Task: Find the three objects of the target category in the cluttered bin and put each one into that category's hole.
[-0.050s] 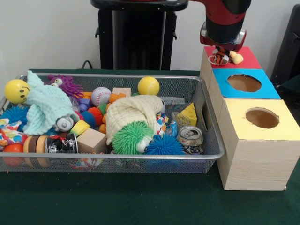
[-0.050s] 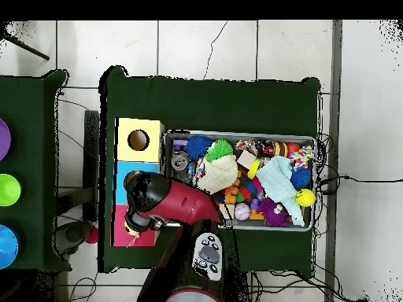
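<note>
Red box (image 1: 243, 58) lies under the gripper (image 1: 224, 56), at 2 o'clock from the bin (image 1: 206, 117); its fingers are closed on a small striped toy (image 1: 219, 58). It should release only directly above the hole

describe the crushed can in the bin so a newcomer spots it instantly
Find the wire mesh bin and go to its corner nearest the yellow-topped wooden box. The crushed can lies there beside a blue spiky ball, a shiny metal item among soft toys.
</note>
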You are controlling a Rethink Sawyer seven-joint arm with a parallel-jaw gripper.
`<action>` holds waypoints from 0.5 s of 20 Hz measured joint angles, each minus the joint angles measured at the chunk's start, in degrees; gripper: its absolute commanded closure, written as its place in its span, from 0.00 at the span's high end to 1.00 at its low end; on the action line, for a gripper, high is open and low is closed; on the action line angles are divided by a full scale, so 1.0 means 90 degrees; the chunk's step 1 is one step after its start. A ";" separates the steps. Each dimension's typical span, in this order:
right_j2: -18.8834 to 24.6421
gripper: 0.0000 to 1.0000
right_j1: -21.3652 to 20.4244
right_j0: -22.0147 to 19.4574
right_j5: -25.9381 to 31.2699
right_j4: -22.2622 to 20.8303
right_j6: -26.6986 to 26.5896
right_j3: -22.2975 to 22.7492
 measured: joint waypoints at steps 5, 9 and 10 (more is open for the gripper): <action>-0.0005 0.00 0.0024 -0.0005 0.0065 -0.0001 0.0000 -0.0044; -0.0005 0.00 0.0017 -0.0005 0.0063 -0.0002 0.0000 -0.0044; -0.0005 0.00 0.0012 -0.0005 0.0061 -0.0003 0.0000 -0.0044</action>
